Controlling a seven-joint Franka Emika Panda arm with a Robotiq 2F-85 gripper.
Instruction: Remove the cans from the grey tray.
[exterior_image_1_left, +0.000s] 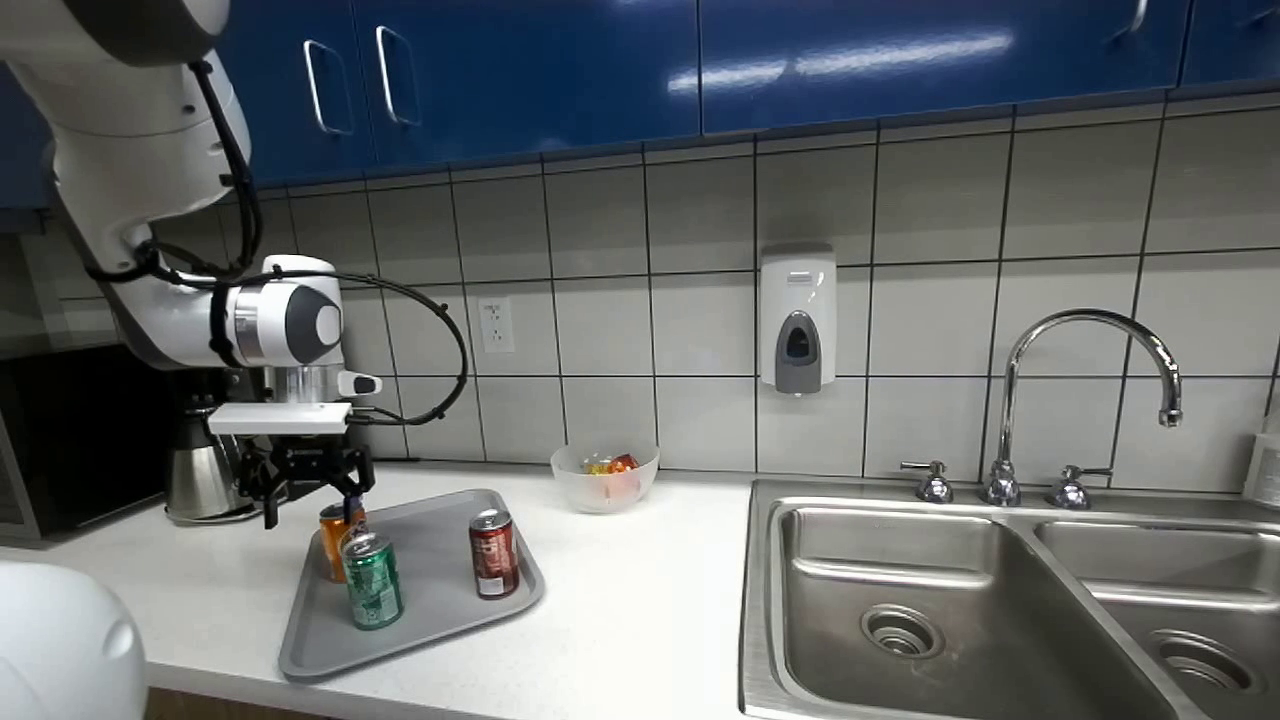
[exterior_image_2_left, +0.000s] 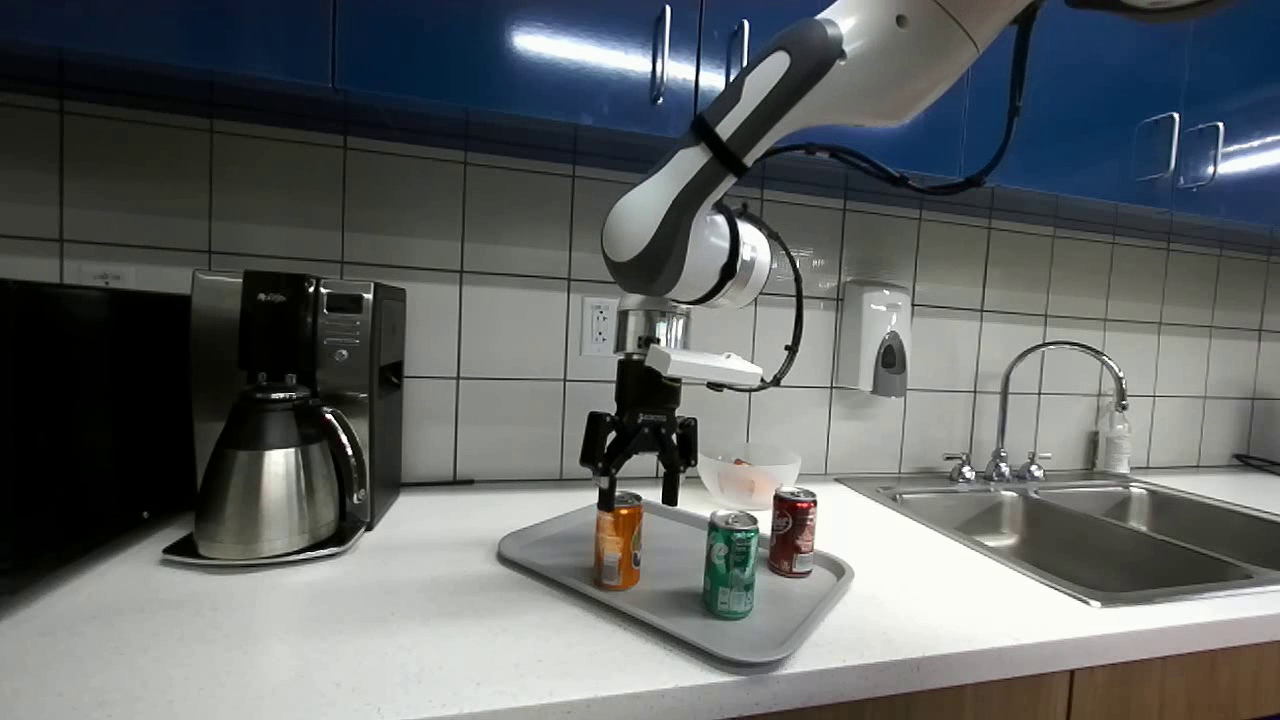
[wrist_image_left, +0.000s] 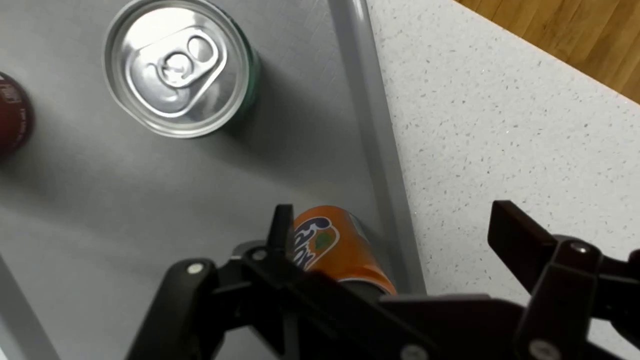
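Note:
The grey tray (exterior_image_1_left: 435, 575) lies on the white counter and bears three upright cans. The orange can (exterior_image_2_left: 619, 548) stands near the coffee-maker side of the tray. The green can (exterior_image_2_left: 730, 568) stands near its front, and the red can (exterior_image_2_left: 793, 535) stands toward the sink side. My gripper (exterior_image_2_left: 638, 498) is open and empty, just above the orange can. In the wrist view the gripper (wrist_image_left: 393, 215) has one finger in front of the orange can (wrist_image_left: 337, 245), partly hiding it, and the other over the counter. The green can (wrist_image_left: 177, 70) shows from above; the red can (wrist_image_left: 12, 117) is cut off.
A bowl with reddish contents (exterior_image_1_left: 605, 485) stands behind the tray by the tiled wall. A coffee maker with a steel carafe (exterior_image_2_left: 270, 485) stands beside the tray. The steel sink (exterior_image_1_left: 765, 600) is at the opposite side. The counter's front edge runs close to the tray.

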